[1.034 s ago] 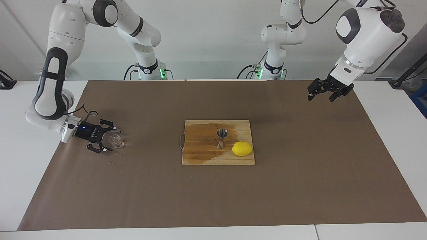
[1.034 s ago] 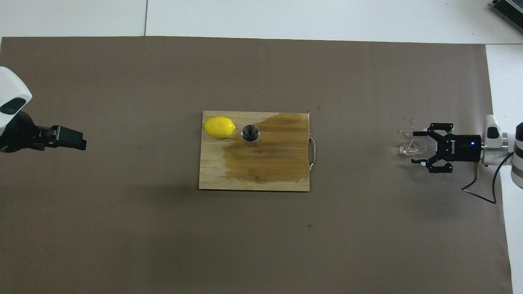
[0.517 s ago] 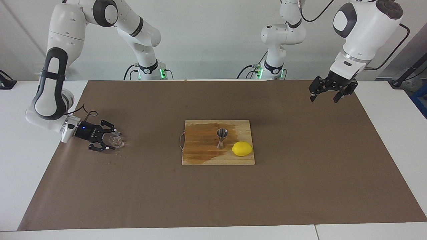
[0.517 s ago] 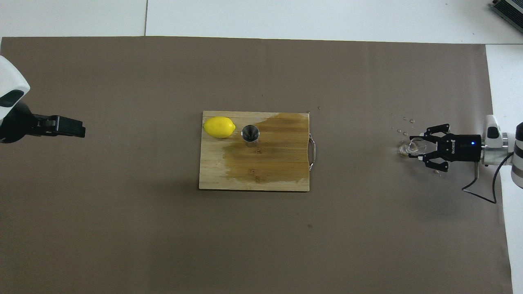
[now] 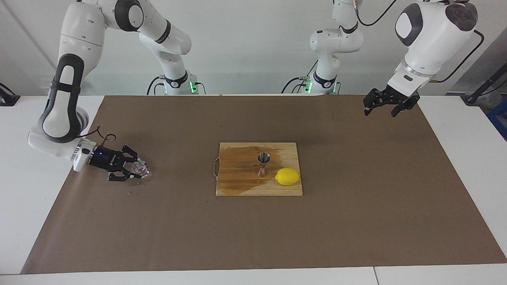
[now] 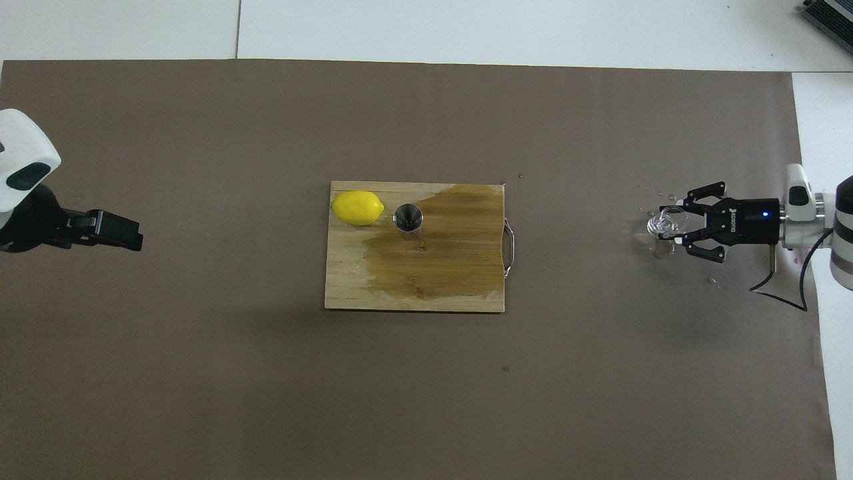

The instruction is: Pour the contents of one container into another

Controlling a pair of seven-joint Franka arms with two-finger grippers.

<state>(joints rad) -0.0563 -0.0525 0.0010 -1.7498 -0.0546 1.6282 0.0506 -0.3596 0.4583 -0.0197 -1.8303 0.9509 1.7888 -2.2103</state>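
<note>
The tiny clear glass cup (image 5: 139,169) (image 6: 665,223) is at the right arm's end of the brown mat, with my right gripper (image 5: 134,170) (image 6: 677,223) slanting down and shut on it. The cup looks slightly raised off the mat. The steel hourglass jigger (image 5: 263,163) (image 6: 408,217) stands upright on the wooden cutting board (image 5: 237,184) (image 6: 426,287) at mid-table. My left gripper (image 5: 379,109) (image 6: 125,231) hangs open and empty over the mat at the left arm's end.
A yellow lemon (image 5: 287,176) (image 6: 358,207) lies on the board beside the jigger. A large dark wet patch covers much of the board. Small droplets (image 6: 656,213) and a wet mark (image 6: 660,251) dot the mat around the cup.
My right gripper has closed around the glass cup and shifted it a little off its wet mark. The left gripper has drifted slightly while staying open.
</note>
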